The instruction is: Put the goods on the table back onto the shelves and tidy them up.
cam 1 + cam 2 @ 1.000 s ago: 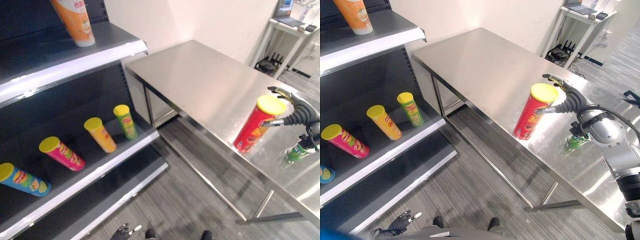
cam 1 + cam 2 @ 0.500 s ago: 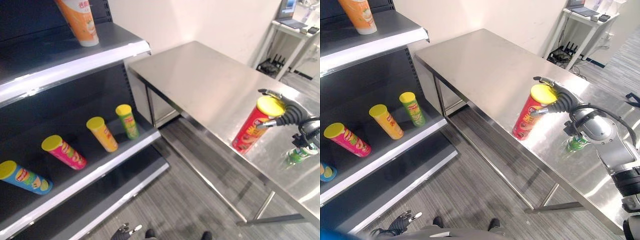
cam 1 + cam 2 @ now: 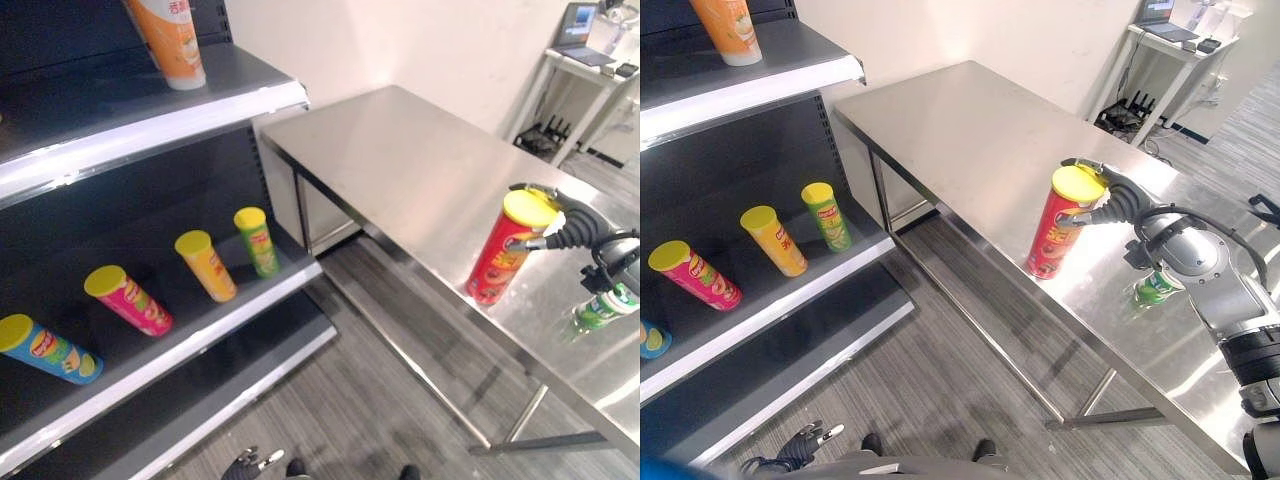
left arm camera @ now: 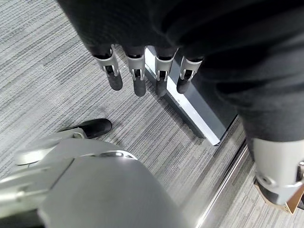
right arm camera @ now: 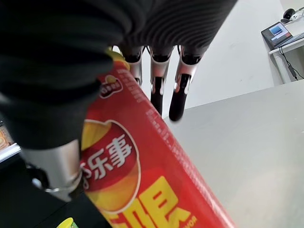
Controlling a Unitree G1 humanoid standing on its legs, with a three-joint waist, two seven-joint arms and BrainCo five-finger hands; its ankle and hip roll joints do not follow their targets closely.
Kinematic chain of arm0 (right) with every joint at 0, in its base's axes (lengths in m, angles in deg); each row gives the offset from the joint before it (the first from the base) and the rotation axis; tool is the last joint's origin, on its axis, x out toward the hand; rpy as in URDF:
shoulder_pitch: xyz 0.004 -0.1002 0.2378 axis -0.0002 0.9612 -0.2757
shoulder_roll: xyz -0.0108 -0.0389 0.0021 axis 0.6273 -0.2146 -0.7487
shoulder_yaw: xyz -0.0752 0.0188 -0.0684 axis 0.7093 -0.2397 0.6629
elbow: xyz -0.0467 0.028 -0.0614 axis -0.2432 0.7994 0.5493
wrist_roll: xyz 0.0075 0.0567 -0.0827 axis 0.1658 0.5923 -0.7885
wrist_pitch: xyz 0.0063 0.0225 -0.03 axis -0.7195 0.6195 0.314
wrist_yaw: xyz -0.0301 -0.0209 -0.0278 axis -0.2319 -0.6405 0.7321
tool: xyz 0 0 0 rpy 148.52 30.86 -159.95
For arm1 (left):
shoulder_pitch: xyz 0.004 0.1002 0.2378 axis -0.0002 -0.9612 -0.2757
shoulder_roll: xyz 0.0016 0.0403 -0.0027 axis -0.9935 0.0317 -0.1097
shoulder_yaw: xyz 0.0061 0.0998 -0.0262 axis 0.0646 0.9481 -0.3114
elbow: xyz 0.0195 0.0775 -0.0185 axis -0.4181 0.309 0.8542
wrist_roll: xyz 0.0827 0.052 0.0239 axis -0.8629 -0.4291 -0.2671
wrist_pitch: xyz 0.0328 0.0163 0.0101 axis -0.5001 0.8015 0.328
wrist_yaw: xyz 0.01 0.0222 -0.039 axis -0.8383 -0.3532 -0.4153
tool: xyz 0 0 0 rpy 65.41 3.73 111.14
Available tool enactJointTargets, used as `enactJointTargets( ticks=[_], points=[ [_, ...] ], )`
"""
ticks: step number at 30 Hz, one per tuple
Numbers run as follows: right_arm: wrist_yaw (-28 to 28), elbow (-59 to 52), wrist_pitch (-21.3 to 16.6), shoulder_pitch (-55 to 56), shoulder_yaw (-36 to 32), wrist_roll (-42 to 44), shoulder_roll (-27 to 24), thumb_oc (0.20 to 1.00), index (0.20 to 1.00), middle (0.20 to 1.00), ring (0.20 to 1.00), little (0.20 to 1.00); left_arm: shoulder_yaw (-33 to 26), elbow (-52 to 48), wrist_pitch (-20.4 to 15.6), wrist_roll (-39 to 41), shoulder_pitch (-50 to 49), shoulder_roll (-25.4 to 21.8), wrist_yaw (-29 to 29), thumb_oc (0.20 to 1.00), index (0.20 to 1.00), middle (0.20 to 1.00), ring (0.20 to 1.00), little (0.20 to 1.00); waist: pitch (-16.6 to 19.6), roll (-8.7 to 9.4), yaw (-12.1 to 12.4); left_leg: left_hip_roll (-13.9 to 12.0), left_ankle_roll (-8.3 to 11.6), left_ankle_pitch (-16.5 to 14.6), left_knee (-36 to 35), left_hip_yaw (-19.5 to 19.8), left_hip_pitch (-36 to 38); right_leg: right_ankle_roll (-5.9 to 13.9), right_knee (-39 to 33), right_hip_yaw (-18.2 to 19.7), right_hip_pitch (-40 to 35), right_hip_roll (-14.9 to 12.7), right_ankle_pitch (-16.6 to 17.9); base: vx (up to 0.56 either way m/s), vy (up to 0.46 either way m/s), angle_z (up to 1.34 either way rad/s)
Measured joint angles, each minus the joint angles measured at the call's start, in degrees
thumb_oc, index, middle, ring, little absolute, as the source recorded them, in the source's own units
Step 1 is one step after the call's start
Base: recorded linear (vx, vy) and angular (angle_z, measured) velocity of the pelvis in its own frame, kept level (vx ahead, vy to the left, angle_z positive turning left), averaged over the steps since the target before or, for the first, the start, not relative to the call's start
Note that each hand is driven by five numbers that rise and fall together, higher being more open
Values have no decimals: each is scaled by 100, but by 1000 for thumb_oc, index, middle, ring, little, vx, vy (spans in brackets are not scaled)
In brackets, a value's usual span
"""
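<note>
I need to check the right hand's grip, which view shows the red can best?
The right eye view: the whole red can stands on the table, right hand at its yellow lid. The left eye view matches; the right wrist view shows its side close up.

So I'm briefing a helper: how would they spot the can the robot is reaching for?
Look at the steel table beside the shelves. Near its front edge stands a tall red chip can with a yellow lid, the right robot hand at its top; the green can beside it is much shorter.

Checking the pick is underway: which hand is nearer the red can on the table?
Right. The right hand is at the red can's top; the left hand hangs low by the floor, far away.
</note>
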State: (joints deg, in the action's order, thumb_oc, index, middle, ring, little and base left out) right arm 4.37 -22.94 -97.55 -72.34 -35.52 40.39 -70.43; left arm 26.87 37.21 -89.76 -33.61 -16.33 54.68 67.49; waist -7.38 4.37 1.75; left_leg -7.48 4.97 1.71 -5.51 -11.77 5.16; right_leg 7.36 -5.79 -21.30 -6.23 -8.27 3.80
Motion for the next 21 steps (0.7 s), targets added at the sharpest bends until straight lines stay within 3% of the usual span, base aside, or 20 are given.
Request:
enactJointTargets(
  ticks=[15,19,21],
  points=[
    [75,-14,13,10,-37,-111,2,200,200,200,200,200,-6,156,0,-1,79,0,-16,1000,1000,1000,1000,1000,8,-15,-11,1,-1,1,0,-1,4,0,2,1,-2,-2,0,0,0,0],
    [347,-163,-8,210,-572,-116,25,200,200,200,200,200,-8,157,0,-1,103,15,-42,1000,1000,1000,1000,1000,12,-55,-10,8,-2,2,0,0,4,0,5,2,-3,-9,-1,0,0,0],
    [670,-540,-31,352,-1303,-143,200,200,200,200,200,200,-118,176,-1,-9,105,70,-99,1000,1000,1000,1000,1000,12,-109,-17,11,-2,2,0,4,1,0,1,-2,-2,-12,-2,0,0,0]
  ],
)
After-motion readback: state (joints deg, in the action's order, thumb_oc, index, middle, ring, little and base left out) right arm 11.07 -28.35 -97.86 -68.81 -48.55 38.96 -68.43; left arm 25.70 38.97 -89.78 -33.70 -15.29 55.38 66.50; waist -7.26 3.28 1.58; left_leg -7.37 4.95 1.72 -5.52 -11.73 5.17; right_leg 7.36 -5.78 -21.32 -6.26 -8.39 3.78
